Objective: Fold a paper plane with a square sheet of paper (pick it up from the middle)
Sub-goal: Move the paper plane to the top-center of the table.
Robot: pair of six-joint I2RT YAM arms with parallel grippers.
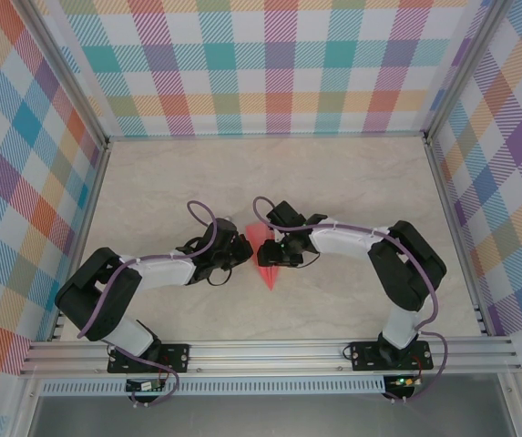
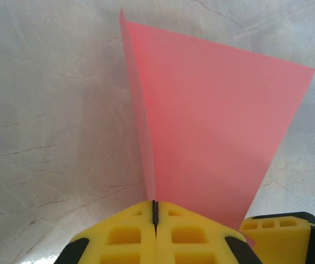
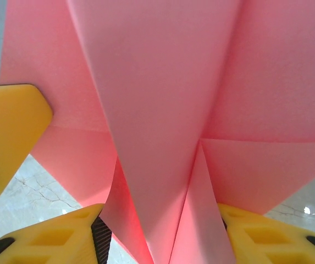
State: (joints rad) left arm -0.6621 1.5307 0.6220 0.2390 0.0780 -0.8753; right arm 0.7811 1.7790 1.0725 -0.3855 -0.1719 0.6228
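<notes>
Left end effector (image 2: 155, 213) pinched tight on paper plane (image 2: 212, 121) ridge; right end effector (image 3: 162, 234) half-wide, folds between jaws (grip unclear), desk (image 2: 47, 110) underneath both.

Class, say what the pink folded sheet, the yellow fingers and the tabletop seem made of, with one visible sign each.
The paper plane: thin matte paper; sharp creases, a very thin edge. Left gripper fingers: likely moulded plastic, matte yellow with recessed pockets. Table: smooth and marble-veined, perhaps laminate rather than stone; faint sheen.
</notes>
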